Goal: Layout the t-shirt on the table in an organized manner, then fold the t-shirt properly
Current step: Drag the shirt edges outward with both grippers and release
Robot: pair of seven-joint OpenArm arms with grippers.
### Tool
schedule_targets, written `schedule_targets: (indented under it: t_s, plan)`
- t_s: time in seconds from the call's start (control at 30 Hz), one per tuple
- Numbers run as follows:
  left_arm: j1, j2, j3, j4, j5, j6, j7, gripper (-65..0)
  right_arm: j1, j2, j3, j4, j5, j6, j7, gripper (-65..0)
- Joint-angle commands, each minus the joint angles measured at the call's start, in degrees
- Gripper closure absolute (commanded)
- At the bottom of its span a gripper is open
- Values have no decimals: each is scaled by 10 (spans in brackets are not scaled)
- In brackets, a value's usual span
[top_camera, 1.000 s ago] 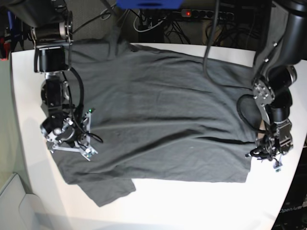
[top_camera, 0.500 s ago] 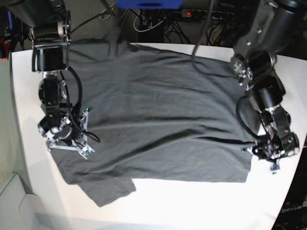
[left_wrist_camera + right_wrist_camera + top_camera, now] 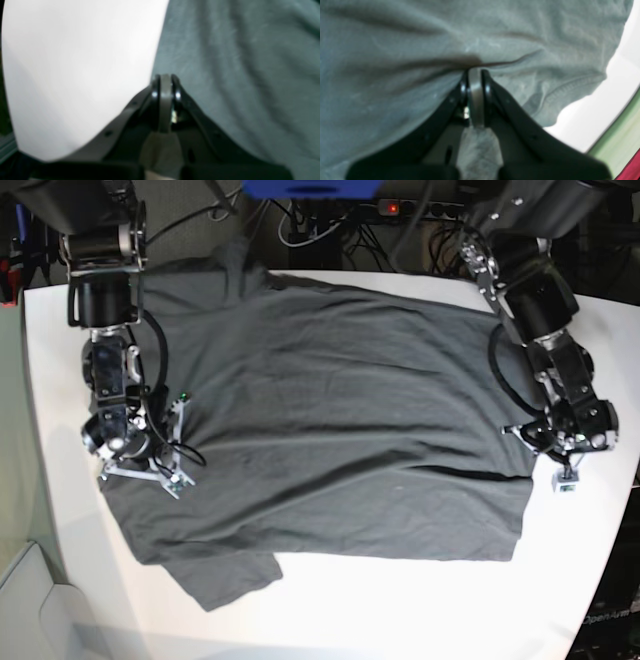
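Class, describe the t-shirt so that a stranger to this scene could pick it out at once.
Find the white table that fills the base view. Spread across it lies the t-shirt, between the two arms. It is dark grey and short-sleeved, and it is the only cloth there.

one t-shirt, one table, two robot arms

The dark grey t-shirt lay spread nearly flat across the white bench, lightly creased (one sleeve jutted out at the near corner), its far edge reaching the bench's rim.
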Motion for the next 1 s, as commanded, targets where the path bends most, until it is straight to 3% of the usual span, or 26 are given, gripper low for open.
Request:
schedule_targets:
  t_s: [0.0,0.1,0.23,0.37,0.7,0.97]
  plan:
    - [-6,0,4,11,-5,-5,-11,-2,0,-3,-1,-14,5,8,-6,0]
    - [9,19,4,-5,-4,-4,-49,-2,0,-10,-1,-21,5,8,-6,0]
    - [11,20,2,-88,-2,-2,-102,-2,3,-21,-3,-21,5,8,-6,0]
    - [11,-5,1,-146,-4,-2,-138,-2,6,-31,-4,-17,4,8,-6,0]
    - [6,-31,1,-124,-4,-4,-142,-2,47,-29,-2,-5,4,8,-12,-2]
    - [7,-24,4,-40,-5,-5,-142,-2,22,-15,-1,165,4,8,-57,-3]
